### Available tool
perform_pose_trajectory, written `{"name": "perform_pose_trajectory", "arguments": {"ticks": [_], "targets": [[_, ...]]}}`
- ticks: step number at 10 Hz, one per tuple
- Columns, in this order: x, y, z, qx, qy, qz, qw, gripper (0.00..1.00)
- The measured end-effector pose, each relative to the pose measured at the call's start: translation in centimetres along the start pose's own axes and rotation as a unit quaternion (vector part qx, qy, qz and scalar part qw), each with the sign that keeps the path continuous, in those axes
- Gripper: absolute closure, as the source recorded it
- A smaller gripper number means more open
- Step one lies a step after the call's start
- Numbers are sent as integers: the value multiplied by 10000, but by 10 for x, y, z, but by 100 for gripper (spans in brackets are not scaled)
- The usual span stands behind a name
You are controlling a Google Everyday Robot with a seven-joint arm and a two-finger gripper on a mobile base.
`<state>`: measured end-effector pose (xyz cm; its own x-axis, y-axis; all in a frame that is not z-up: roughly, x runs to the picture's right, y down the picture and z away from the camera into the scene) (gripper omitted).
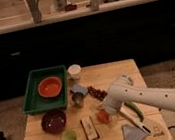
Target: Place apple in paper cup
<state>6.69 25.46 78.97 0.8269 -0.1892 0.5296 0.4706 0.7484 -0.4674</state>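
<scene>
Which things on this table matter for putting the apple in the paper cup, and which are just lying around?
Job: small orange-red apple, off-white paper cup, gripper low beside the apple.
Lying about: green tray, orange bowl in it, grey metal cup, dark red grapes, maroon bowl, translucent green cup.

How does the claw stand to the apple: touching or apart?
Cannot tell. In the camera view the claw overlaps the apple, hiding any contact or gap.
</scene>
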Motion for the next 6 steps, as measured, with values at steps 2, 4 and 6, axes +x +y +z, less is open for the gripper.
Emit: {"name": "perform_pose_trajectory", "arguments": {"ticks": [2,4,6], "targets": [[3,-1,3,12,-70,-18,10000,64],[4,-1,1,29,-80,-48,10000,82],[1,-4,-19,107,-63,-115,9999,99]]}}
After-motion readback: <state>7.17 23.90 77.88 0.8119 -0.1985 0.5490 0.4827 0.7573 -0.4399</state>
